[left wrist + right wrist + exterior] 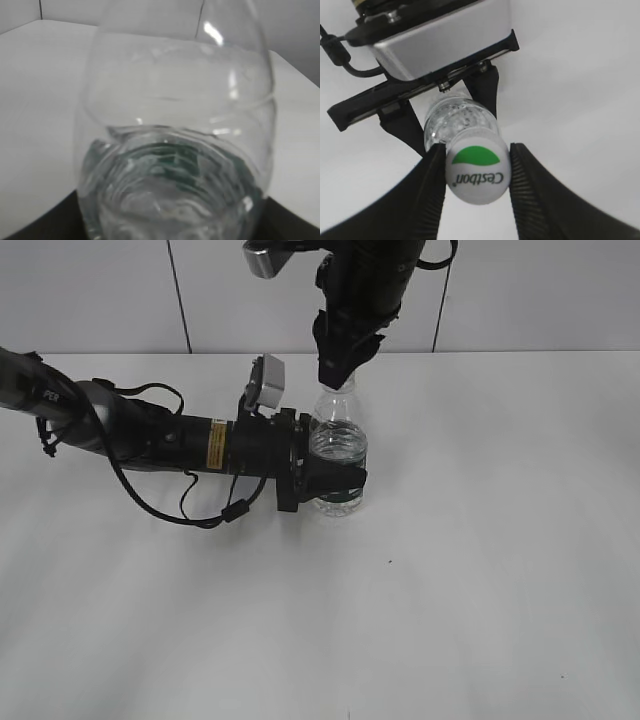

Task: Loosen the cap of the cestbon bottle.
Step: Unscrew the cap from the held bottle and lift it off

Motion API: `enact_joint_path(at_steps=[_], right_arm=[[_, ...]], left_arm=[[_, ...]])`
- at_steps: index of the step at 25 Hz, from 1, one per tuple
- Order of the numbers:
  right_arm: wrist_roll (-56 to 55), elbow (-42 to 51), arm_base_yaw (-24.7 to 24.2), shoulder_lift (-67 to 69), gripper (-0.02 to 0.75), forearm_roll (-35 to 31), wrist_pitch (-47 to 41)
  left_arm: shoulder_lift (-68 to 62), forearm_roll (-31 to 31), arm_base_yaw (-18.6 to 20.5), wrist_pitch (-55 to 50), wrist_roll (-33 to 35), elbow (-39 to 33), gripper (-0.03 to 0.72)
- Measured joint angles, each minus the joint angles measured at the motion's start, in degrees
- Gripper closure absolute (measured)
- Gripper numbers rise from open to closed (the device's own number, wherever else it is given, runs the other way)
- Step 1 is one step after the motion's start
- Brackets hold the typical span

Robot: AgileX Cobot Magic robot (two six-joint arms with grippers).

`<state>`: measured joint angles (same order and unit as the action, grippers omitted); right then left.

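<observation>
Right claw (477,175) pinching cap (478,172), left claw (322,478) gripping bottle (336,455)

In the exterior view the cap is hidden behind the right gripper (338,375), whose arm is cut off by the top edge; the left arm runs off the left edge. The left gripper (335,478) covers most of the dark label band on the cestbon bottle (337,440), so its lettering cannot be read. In the left wrist view the bottle (175,140) fills the picture, blurred, its top and base cut off. In the right wrist view the 2 fingers (427,200) run off the bottom edge, and the cap (477,172) hides only part of the bottle
</observation>
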<state>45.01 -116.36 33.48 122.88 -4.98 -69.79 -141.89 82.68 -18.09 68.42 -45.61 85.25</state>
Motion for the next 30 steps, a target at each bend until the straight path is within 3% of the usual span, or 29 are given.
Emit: enact_joint_path(at_steps=[9, 30], right_arm=[[10.64, 0.0, 0.04, 0.0, 0.442, 0.39, -0.12], [11.03, 0.17, -0.03, -2.91, 0.444, 1.29, -0.31]], left_arm=[[0.0, 0.71, 0.05, 0.05, -0.28, 0.0, 0.282], [0.05, 1.86, 0.11, 0.85, 0.23, 0.0, 0.282]])
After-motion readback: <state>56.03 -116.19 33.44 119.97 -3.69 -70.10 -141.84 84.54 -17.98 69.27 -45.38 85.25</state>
